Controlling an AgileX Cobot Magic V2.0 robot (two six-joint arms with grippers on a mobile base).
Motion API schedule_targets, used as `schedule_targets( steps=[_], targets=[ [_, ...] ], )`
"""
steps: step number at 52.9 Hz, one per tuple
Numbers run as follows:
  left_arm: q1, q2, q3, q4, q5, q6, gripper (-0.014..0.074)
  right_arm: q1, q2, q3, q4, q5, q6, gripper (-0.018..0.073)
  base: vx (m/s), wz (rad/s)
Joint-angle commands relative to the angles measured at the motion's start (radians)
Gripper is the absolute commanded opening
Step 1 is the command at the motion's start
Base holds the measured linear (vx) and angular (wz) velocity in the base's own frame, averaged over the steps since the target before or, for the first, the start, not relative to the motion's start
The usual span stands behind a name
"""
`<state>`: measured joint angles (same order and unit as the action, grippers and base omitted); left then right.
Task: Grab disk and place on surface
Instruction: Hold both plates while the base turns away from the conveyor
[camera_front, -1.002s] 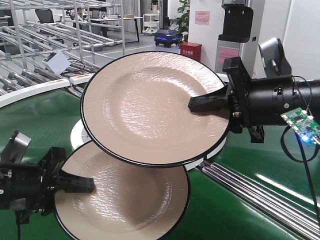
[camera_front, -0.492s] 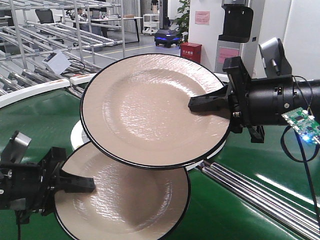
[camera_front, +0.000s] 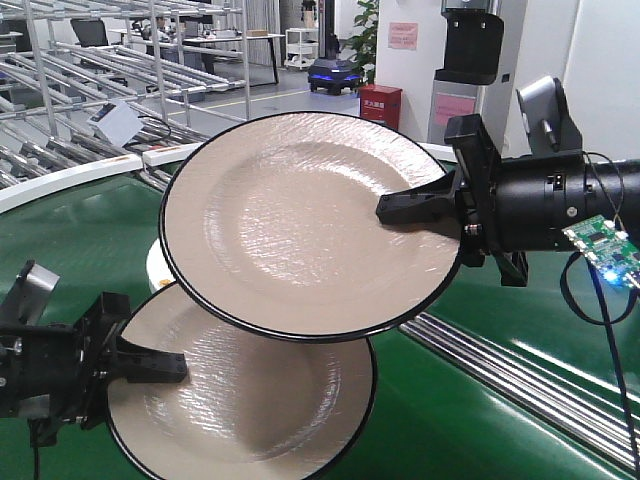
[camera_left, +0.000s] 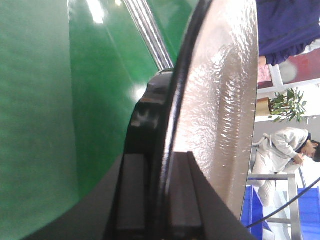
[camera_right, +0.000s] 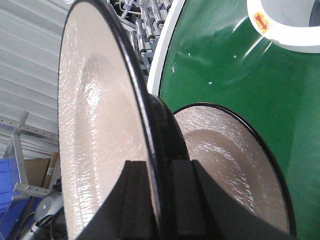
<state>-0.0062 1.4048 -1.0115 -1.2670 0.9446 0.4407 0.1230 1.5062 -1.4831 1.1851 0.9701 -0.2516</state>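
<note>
Two beige disks with black rims hang over the green belt. The upper disk is tilted toward the camera, and my right gripper is shut on its right rim. The lower disk lies flatter, partly under the upper one, with my left gripper shut on its left rim. The left wrist view shows the lower disk edge-on in the left gripper. The right wrist view shows the upper disk edge-on in the right gripper, with the lower disk behind. The surface is in view beneath the disks.
The green conveyor belt curves beneath both arms, with a white round hub behind the disks. Metal rollers run diagonally at the lower right. Pipe racks stand at the back left. A circuit board with a cable hangs off the right arm.
The upper disk sits slightly lower in the view. The rollers and the white hub have shifted a little against the disks. Both grippers keep their hold.
</note>
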Motion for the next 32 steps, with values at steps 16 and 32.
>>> schedule_targets(
  steps=[16, 32],
  targets=[
    [-0.005, -0.037, -0.035, -0.124, 0.019, -0.011, 0.0000, -0.006, -0.039, -0.041, 0.122, -0.039, 0.003, -0.0008, -0.24, -0.08],
    [-0.005, -0.037, -0.035, -0.123, 0.019, -0.011, 0.0000, -0.006, -0.040, -0.041, 0.122, -0.039, 0.003, -0.0008, -0.29, -0.06]
  ],
)
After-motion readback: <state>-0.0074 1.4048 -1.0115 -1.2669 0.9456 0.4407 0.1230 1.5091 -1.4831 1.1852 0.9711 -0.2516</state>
